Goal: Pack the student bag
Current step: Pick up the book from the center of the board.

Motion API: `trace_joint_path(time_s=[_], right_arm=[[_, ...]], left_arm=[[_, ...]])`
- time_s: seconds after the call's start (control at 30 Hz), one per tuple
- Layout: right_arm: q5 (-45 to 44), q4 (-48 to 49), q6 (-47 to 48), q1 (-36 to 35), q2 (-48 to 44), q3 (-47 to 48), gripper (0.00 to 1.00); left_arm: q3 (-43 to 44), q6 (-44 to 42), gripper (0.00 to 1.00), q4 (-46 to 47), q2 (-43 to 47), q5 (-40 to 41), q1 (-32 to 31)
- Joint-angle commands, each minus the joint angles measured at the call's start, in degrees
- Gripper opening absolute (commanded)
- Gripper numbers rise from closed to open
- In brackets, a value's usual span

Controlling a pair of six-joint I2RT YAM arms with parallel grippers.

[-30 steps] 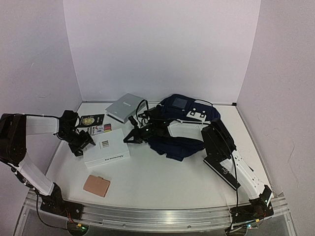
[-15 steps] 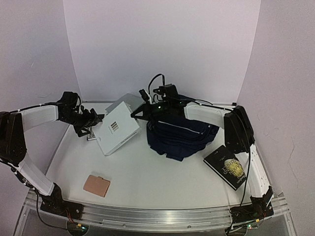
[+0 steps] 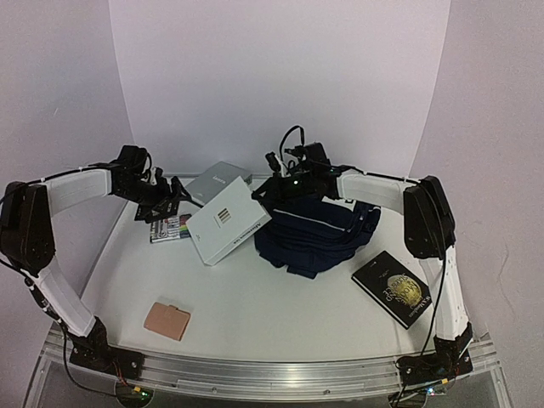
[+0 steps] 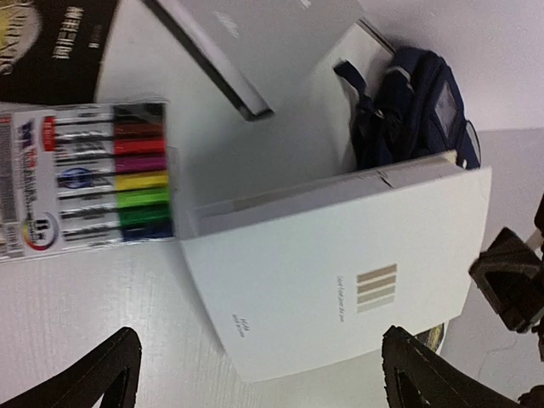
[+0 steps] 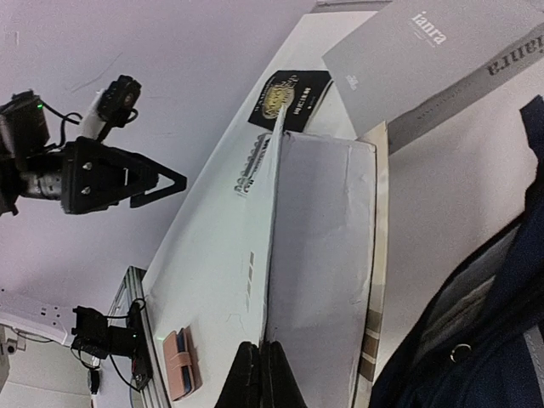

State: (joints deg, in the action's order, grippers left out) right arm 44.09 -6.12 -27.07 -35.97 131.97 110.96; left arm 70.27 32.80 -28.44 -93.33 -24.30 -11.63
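Observation:
The student bag (image 3: 319, 231), a dark navy backpack, lies crumpled at mid-table; it also shows in the right wrist view (image 5: 497, 331) and the left wrist view (image 4: 416, 102). A white book (image 3: 228, 223) with brown stripes is tilted up, its right edge against the bag. My right gripper (image 3: 268, 194) is shut on that book's upper edge (image 5: 260, 374). My left gripper (image 3: 172, 199) is open and empty, hovering just left of the white book (image 4: 340, 272), fingers (image 4: 93, 374) wide apart.
A grey book (image 3: 217, 183) lies behind the white one. A marker pack (image 3: 170, 228) lies under my left gripper. A black book with a gold emblem (image 3: 393, 287) lies front right. A pink wallet (image 3: 167, 320) lies front left. A small black booklet (image 5: 289, 98) lies far left.
The white book has been raised off the table and shifted right toward the bag, uncovering the marker pack. My left gripper has come off the book and followed rightward. The right arm lifted up from the bag.

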Motion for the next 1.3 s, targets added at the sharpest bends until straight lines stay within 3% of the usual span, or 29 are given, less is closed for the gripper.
trace_joint_path(time_s=[0.0, 0.27, 0.43, 0.67, 0.87, 1.13, 1.27], right_arm=[[-5.0, -2.4, -0.2, 0.2, -7.0, 2.5, 0.00], [-8.3, -6.9, 2.4, -0.6, -10.9, 6.4, 0.00], [-18.3, -16.7, 13.6, -5.9, -9.4, 12.5, 0.00], [-21.0, -22.3, 16.4, -8.7, -5.5, 17.5, 0.01], [-16.3, -23.1, 16.5, -9.8, -2.1, 20.8, 0.24], [-6.7, -22.5, 17.5, -9.7, -1.0, 24.7, 0.69], [-2.3, -21.7, 17.7, -8.6, -3.3, 24.1, 0.78]], left_arm=[[3.9, -4.1, 0.99, -0.4, -2.4, -0.3, -7.2], [2.9, 8.7, 0.98, 14.2, -9.1, -3.9, -7.7], [2.1, 16.5, 0.97, 23.4, -14.9, -6.6, -7.6], [2.2, 21.3, 0.96, 28.1, -18.5, -7.1, -7.7], [1.9, 23.6, 0.96, 30.5, -19.8, -6.9, -7.6], [-0.3, 24.7, 0.96, 30.0, -17.4, -4.7, -7.0], [-2.2, 22.3, 0.97, 29.2, -14.0, -3.7, -6.8]])
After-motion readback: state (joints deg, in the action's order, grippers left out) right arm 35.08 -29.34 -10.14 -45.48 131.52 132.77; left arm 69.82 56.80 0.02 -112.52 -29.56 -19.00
